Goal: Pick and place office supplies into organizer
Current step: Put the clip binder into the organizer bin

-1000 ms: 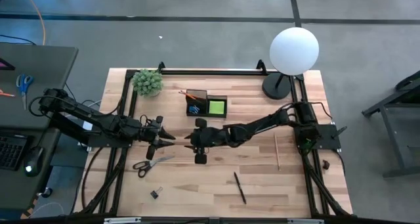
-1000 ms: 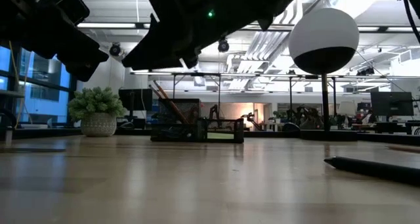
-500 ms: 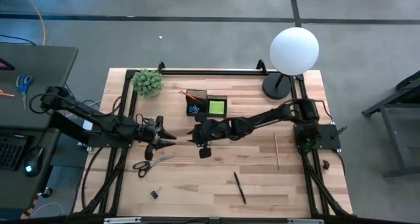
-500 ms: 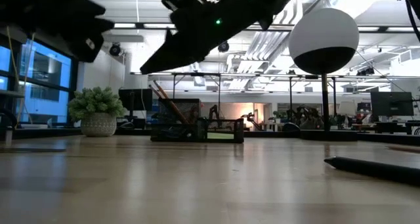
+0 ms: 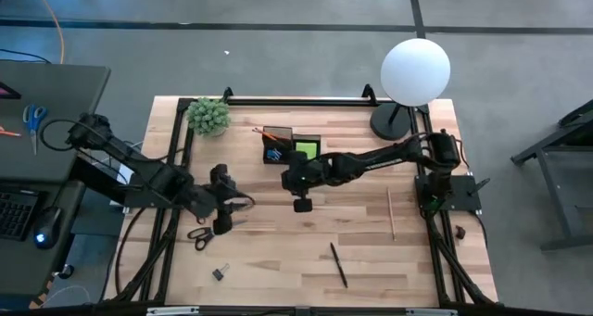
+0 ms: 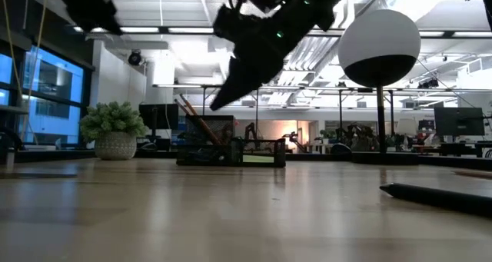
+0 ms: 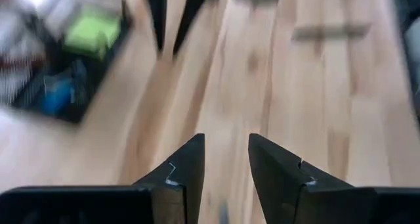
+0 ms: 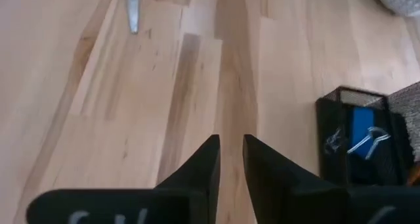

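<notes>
- Left tool point(image 5: 225, 225): narrow gap, empty; directly beside scissors point(image 5: 200, 233) on desk point(image 5: 361, 251); blades angled toward that tool; nearer arm.
- Right tool point(image 5: 301, 205): nearly closed, empty; beside organizer point(image 5: 291, 148); far from scissors.

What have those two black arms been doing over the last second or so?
The right gripper slid back across the wooden table toward the black mesh organizer, empty. The left gripper rose and turned over the black-handled scissors. Scissors, black pen, wooden pencil and binder clip stayed put.
</notes>
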